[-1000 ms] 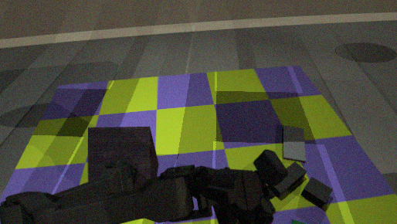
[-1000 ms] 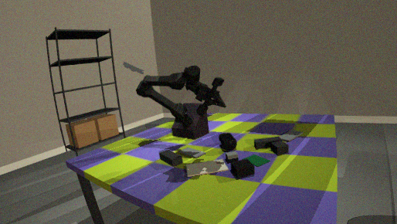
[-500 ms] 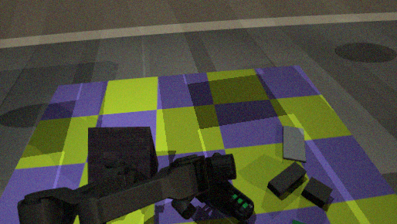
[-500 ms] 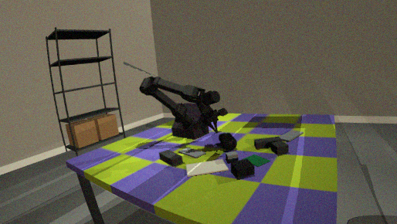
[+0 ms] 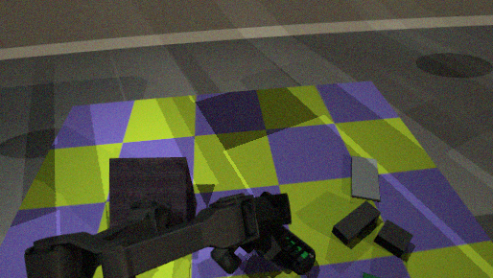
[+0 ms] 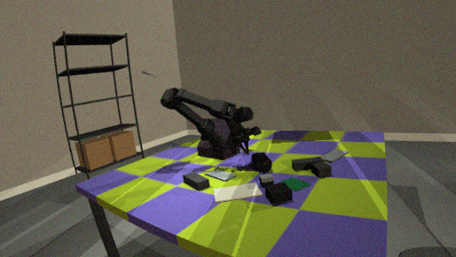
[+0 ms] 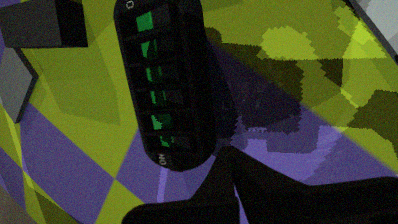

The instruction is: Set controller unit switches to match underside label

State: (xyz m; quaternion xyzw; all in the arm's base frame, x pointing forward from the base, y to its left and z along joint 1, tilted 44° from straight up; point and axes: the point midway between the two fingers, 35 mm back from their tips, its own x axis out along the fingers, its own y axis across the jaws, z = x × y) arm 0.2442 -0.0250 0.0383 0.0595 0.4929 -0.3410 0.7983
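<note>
Purple and yellow squares cover the bench top [image 6: 337, 221], which stands in a grey room with a tall black metal shelf rack [image 6: 57, 80] by the wall. On the bench lies the dark grey controller unit with a row of green-ended rocker switches [image 7: 165, 85]. It sits on its base, switches up, just beside the black robot arm's gripper [image 5: 240, 254]. The gripper's fingers are pressed tight together with nothing between them, and it hangs low right next to one end of the unit. Other small dark blocks [image 5: 356, 221] and a flat grey plate [image 5: 365, 178] lie well apart from it.

I think the job has hardly begun. The label under the unit is hidden, so it must be tipped over and read first. Then the switches need setting, the unit laid flat, and the arm moved away.
</note>
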